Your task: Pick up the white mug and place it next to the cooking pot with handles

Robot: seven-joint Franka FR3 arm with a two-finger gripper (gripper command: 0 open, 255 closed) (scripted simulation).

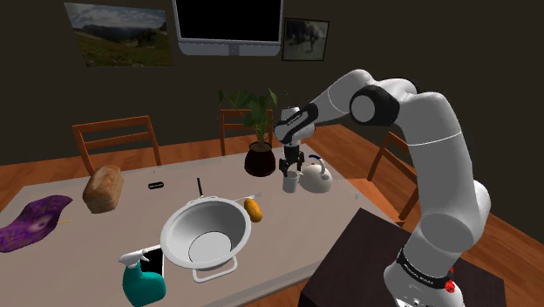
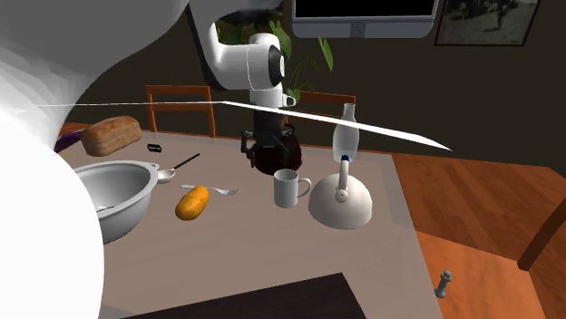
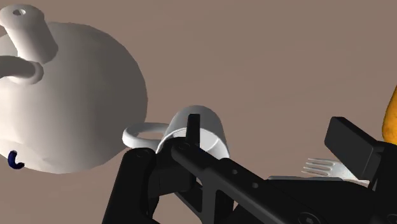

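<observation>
The white mug (image 1: 289, 182) stands upright just right of the shoulder view's centre, well apart from the wide grey pot (image 1: 179, 235) with handles, lower centre

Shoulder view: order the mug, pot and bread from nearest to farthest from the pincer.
1. Mug, just below the pincer in this view, beside the kettle.
2. Pot, mid-table, toward the view's lower left.
3. Bread, far toward the view's left.

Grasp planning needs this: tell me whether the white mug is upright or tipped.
Upright. The mug stands on its base on the table, open rim upward, handle toward the kettle.
</observation>
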